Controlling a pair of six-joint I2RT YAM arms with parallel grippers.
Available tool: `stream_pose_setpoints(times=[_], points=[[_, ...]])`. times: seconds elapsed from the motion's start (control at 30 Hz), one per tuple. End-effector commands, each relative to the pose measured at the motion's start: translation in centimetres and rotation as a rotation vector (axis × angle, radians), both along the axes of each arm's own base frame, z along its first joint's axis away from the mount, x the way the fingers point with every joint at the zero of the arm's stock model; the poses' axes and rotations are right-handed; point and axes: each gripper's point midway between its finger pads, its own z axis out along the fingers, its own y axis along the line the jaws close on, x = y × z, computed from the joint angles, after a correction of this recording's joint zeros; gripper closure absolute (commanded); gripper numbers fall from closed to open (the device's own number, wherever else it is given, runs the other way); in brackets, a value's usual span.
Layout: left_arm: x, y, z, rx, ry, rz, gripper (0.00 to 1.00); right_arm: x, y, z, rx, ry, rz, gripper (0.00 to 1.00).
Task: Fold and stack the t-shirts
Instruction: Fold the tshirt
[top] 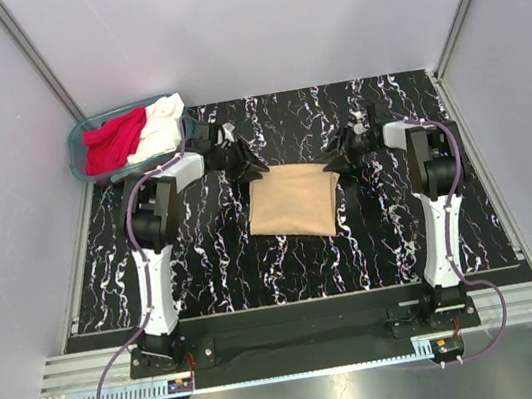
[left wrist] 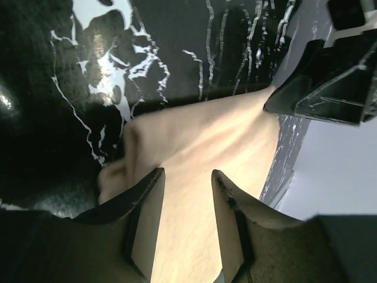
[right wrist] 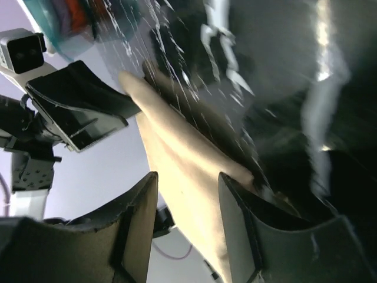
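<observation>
- A black desk (top: 206, 270) veined with white fills the floor of a booth with pale lilac walls.
- Two arms stand bolted at the 6 o'clock edge: the left arm (top: 156, 237) and the right arm (top: 432, 193), both reaching toward the middle.
- There are three t-shirts in all. One tan t-shirt (top: 292, 205) lies folded into a rough rectangle at the centre of the desk, between the two arms.
- The left gripper (top: 246, 167) is at the 11 o'clock corner of the tan t-shirt. Its two fingers stand apart, with cloth showing through the gap and nothing pinched.
- The right gripper (top: 341, 160) is at the 1 o'clock corner, its jaws likewise parted over the tan cloth.
- One teal basket (top: 77, 153) sits at the desk's 10 o'clock corner.
- The basket holds one red t-shirt (top: 113, 143) and one white t-shirt (top: 161, 125). Both are crumpled, and the white one lies inside the rim at 3 o'clock.
</observation>
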Motion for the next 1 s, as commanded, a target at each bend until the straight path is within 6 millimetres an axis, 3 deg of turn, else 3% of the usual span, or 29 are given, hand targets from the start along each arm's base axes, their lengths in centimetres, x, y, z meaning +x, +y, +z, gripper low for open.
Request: stream_pose_setpoints(times=[0.0,0.03,0.07,0.13,0.17,0.2,0.3,0.33,0.37,0.4,0.5,0.53,0.6,0.63,0.67,0.83,0.93,0.97], points=[[0.2,0.4,5.7,0.006,-0.172,-0.044,0.55,0.5,-2.4,2.4,0.038,-0.081,-0.020,0.46],[-0.6,0.8,5.8,0.020,-0.165,-0.045,0.55,0.3,-2.8,2.9,0.025,-0.089,-0.026,0.47],[-1.1,0.9,8.2,0.017,-0.209,-0.046,0.55,0.5,-3.0,4.4,0.007,-0.120,-0.032,0.46],[-2.7,1.2,9.0,0.017,-0.214,-0.052,0.53,-0.5,-2.9,5.6,-0.001,-0.089,-0.037,0.46],[-3.5,1.2,10.8,0.004,-0.242,-0.057,0.52,-0.7,-3.0,7.2,-0.011,-0.113,-0.044,0.46],[-4.4,0.8,11.2,-0.003,-0.245,-0.070,0.52,-1.2,-3.1,7.8,-0.027,-0.100,-0.051,0.46],[-7.2,-0.2,11.4,-0.021,-0.214,-0.100,0.51,-2.6,-2.6,10.3,-0.065,-0.141,-0.038,0.44],[-8.1,-0.5,10.5,-0.027,-0.188,-0.110,0.51,-2.9,-2.6,10.6,-0.072,-0.145,-0.034,0.43],[-8.7,-0.8,9.9,-0.030,-0.170,-0.120,0.51,-3.6,-1.3,11.3,-0.066,-0.161,-0.001,0.42],[-9.8,-1.3,8.6,-0.032,-0.140,-0.139,0.52,-4.5,0.7,11.2,-0.061,-0.165,0.050,0.42],[-10.5,-1.8,6.3,-0.046,-0.097,-0.150,0.53,-6.8,4.7,10.0,-0.032,-0.136,0.165,0.43],[-10.7,-1.6,5.4,-0.034,-0.089,-0.157,0.54,-8.4,7.0,9.2,-0.029,-0.116,0.225,0.44],[-11.0,-1.2,3.4,-0.006,-0.069,-0.171,0.55,-9.4,8.4,7.6,-0.041,-0.102,0.246,0.47],[-11.2,-1.0,2.5,0.015,-0.077,-0.190,0.55,-11.0,8.9,5.8,-0.034,-0.031,0.241,0.48],[-11.4,-0.6,1.4,0.036,-0.060,-0.192,0.55,-11.0,9.2,5.5,0.004,-0.060,0.240,0.49],[-14.2,1.2,-1.3,0.115,-0.034,-0.239,0.58,-16.3,6.9,-0.1,-0.018,0.091,0.235,0.62],[-15.6,2.2,0.4,0.132,-0.088,-0.249,0.58,-17.3,4.7,0.5,-0.039,0.088,0.180,0.64],[-15.8,2.3,1.1,0.124,-0.100,-0.247,0.58,-18.2,4.2,1.8,-0.035,0.071,0.174,0.64]])
